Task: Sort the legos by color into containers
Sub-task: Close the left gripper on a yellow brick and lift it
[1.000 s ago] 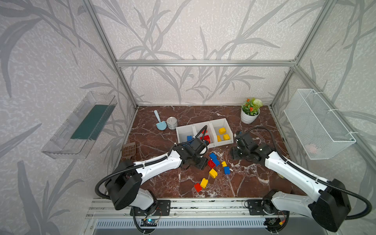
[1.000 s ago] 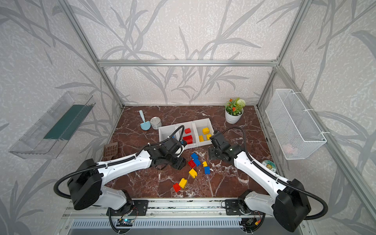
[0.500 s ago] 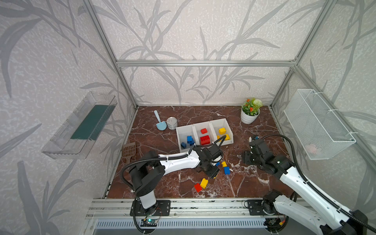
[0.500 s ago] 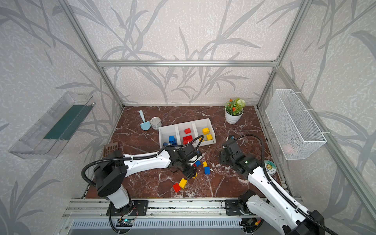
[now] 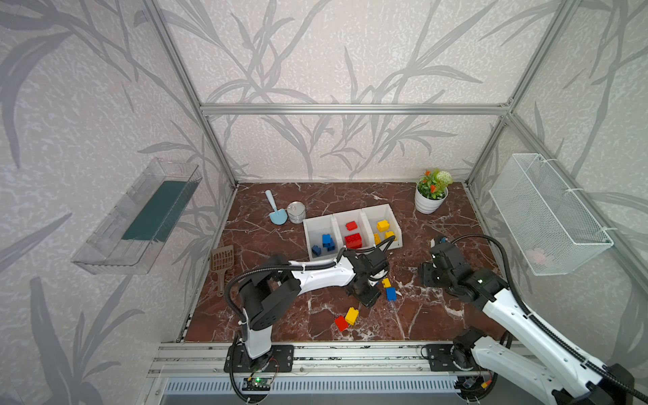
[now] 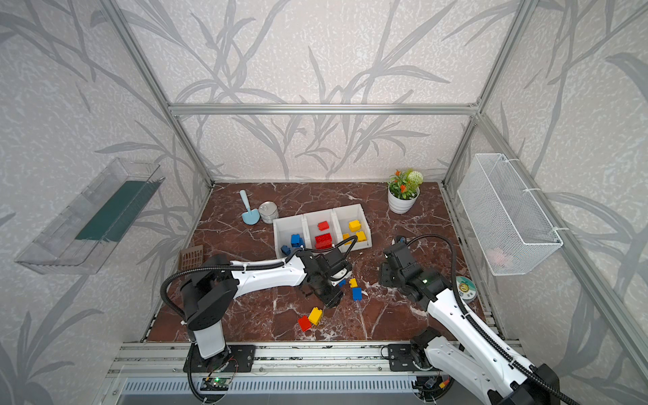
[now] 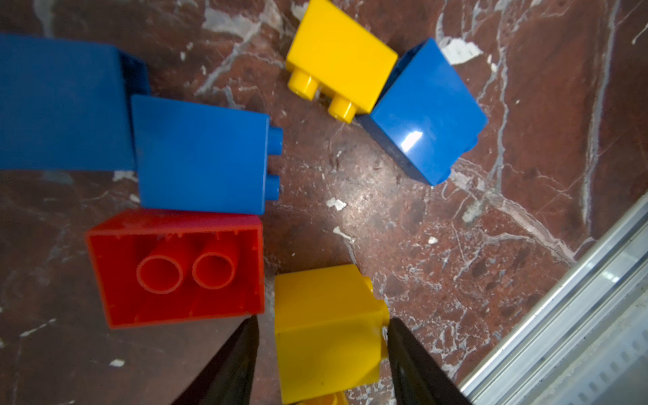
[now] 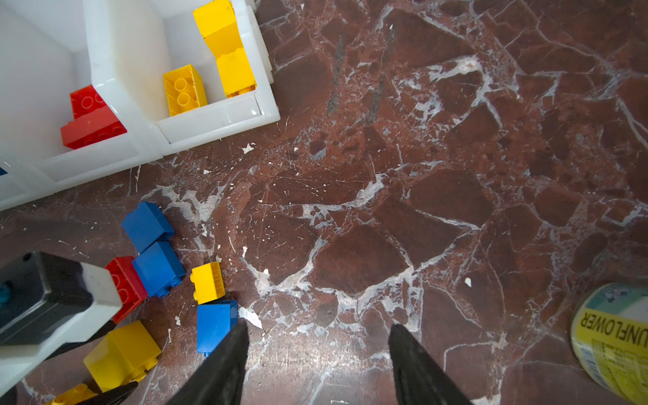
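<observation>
The containers [image 5: 350, 212], three joined white bins, hold blue legos [image 5: 326, 240], red legos [image 5: 353, 240] and yellow legos [image 5: 382, 225], one colour each. Loose legos lie in front of them. My left gripper [image 7: 321, 319] is down in that pile, open, its jaws straddling a yellow brick [image 7: 326, 336] on the floor, with a gap on one side. A red brick [image 7: 179, 270] and a blue brick [image 7: 200, 157] lie beside it. In a top view a yellow brick [image 5: 351, 315] and a red one [image 5: 341, 323] sit nearer the front. My right gripper [image 8: 317, 326] hangs open over bare floor.
A potted plant [image 5: 430, 196] stands at the back right; a tin can [image 5: 296, 212] and a blue scoop [image 5: 277, 210] at the back left. A brown slotted scoop [image 5: 221, 261] lies by the left wall. A labelled can [image 8: 613, 343] lies near my right gripper.
My left gripper came from in front of the bins down into the floor pile and narrowed around the yellow brick. My right arm pulled back to the right, away from the bins.
</observation>
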`<state>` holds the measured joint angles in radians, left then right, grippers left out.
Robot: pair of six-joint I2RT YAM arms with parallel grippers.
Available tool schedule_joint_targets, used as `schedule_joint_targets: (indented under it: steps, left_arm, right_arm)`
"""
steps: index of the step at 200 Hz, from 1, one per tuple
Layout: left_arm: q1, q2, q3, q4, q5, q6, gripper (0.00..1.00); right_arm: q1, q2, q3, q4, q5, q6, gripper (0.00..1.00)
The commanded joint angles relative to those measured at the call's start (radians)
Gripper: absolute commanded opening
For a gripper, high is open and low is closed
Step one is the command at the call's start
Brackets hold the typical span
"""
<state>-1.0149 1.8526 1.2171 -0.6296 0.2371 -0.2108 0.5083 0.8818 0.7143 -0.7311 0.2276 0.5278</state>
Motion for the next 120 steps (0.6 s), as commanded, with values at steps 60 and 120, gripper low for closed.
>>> schedule_joint_targets:
  steps: [60, 120]
  left_arm:
    - [-0.002, 0.009, 0.046, -0.048, 0.016, 0.03, 0.41]
    - [0.008, -0.044, 0.077, -0.038, 0.058, 0.021, 0.35]
  right_arm:
    - [-0.023, -0.034, -0.003, -0.039, 0.017, -0.014, 0.63]
    - [-0.043, -0.053, -0.008, -0.041, 0.013, -0.028, 0.63]
